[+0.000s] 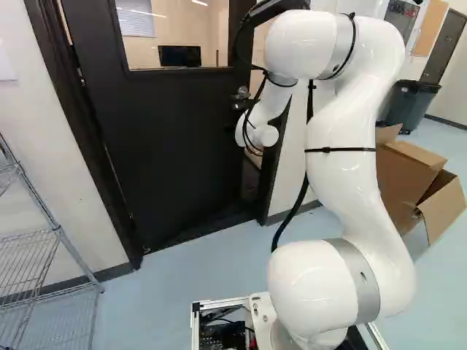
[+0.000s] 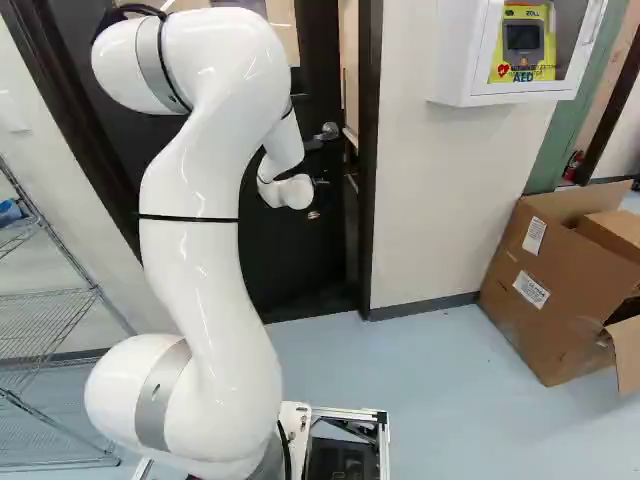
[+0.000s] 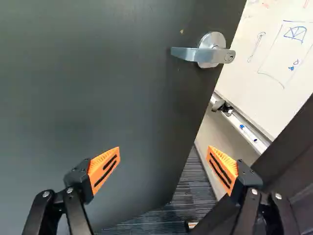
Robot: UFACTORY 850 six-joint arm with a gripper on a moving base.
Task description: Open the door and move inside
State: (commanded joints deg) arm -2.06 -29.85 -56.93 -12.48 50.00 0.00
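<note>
One dark door [image 1: 175, 131], ajar, straight ahead of the arm [image 1: 339, 124], with a glazed upper part and a dark monitor [image 1: 179, 56] visible through the glass. Near its free edge, a silver lever handle [image 3: 210, 51], ahead of the gripper [image 3: 163, 156] in the wrist view and above the white wrist end of the arm in the right base view. Jaws released, spread well apart, each with an orange pad; one finger seen against the face of the door, the other against the pale wall inside, past the door's edge. Between that edge and the dark frame [image 2: 368, 150], an open gap. Through it in the wrist view, a whiteboard [image 3: 279, 58] with blue drawings, a tray along its lower edge with a marker [image 3: 249, 133] on it, and dark striped carpet [image 3: 190, 191] below. At the left of both base views, a wire shelf [image 1: 51, 244] beside the pale wall. At the right, an open cardboard box [image 2: 560, 275] on the blue-grey floor [image 2: 450, 370], and in the left base view a dark bin [image 1: 408, 106] beyond. On the wall above the box in the right base view, a white cabinet [image 2: 465, 55] holding a yellow device.
</note>
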